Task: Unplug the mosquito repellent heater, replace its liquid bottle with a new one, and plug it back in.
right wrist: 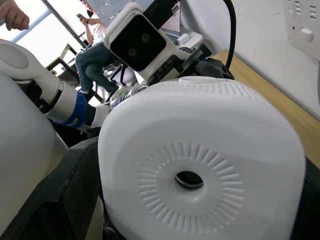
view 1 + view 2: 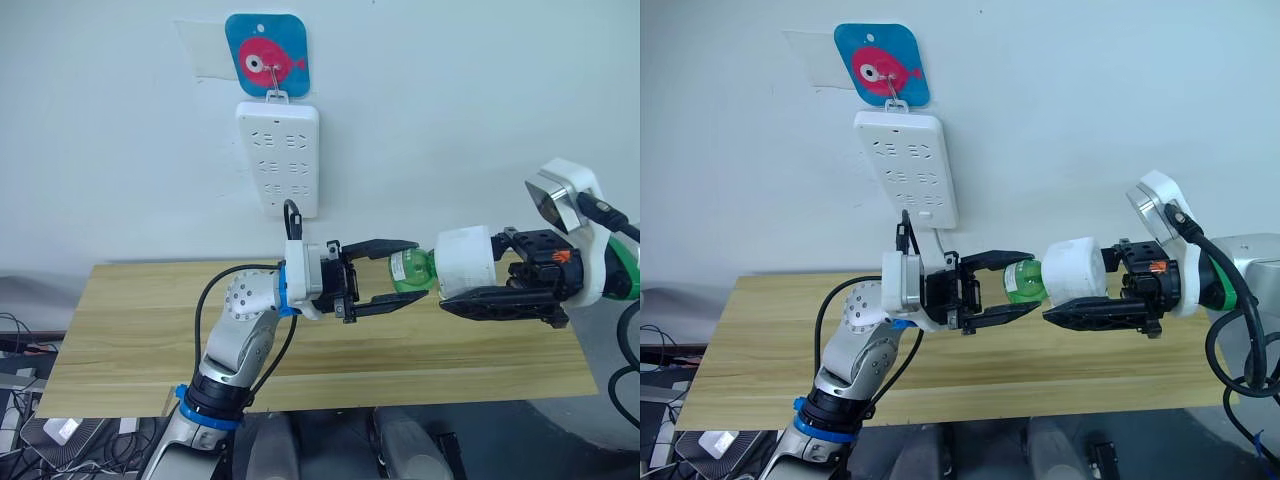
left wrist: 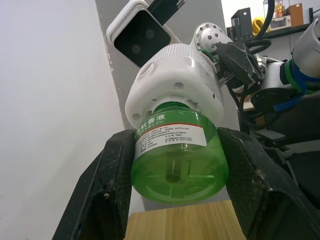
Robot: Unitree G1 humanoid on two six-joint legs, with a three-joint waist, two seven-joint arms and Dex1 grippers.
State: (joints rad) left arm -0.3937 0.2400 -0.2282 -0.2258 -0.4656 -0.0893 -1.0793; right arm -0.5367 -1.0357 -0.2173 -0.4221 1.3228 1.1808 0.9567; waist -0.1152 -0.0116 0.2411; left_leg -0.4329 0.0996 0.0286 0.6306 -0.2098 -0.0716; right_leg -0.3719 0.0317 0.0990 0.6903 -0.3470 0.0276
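Left eye view: right hand [image 2: 455, 287] grips heater [image 2: 465, 262]; left hand [image 2: 400, 277] clasps its bottle [image 2: 412, 269].

Pale wall [image 2: 480, 100] behind a light wooden table [image 2: 150, 340].

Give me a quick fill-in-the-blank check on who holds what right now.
1. The right claw grips the white ____.
2. The left claw closes on a bottle coloured ____.
3. The power strip hangs on the ____, above the wooden table.
4. The bottle's neck sits ____ the heater.

Missing words: heater; green; wall; inside
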